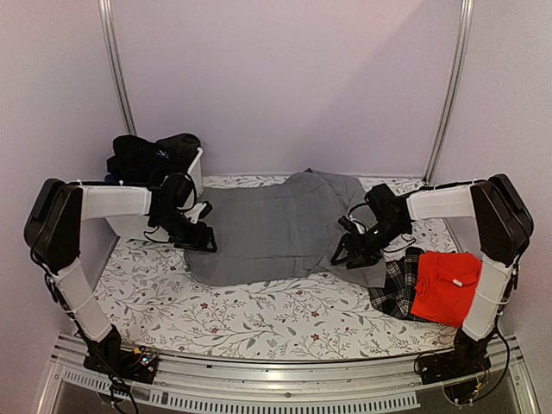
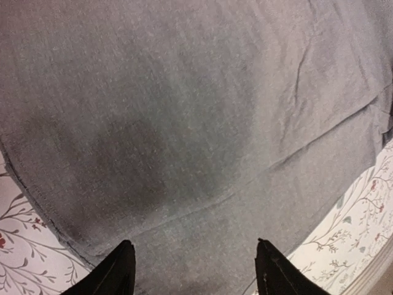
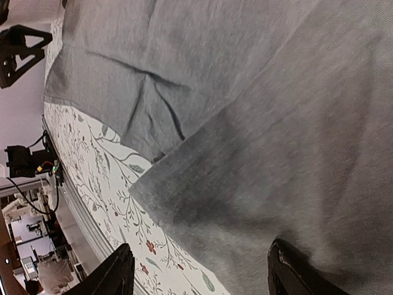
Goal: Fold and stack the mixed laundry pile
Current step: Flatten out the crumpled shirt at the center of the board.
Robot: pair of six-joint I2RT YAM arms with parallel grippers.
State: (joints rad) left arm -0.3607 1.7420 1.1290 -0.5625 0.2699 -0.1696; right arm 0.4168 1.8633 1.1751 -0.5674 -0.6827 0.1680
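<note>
A grey shirt (image 1: 276, 228) lies spread on the floral desk (image 1: 259, 315) between the left hand (image 1: 204, 241) and right hand (image 1: 345, 254), a red shirt (image 1: 446, 287) overlapping plaid cloth (image 1: 398, 285) at right, black garments (image 1: 147, 155) in a white tub (image 1: 195, 177) at left.

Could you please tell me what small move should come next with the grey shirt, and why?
Probably lower the left gripper and right gripper to pinch the shirt at its sides and fold: it lies spread flat, and both hang open over its edges.
</note>
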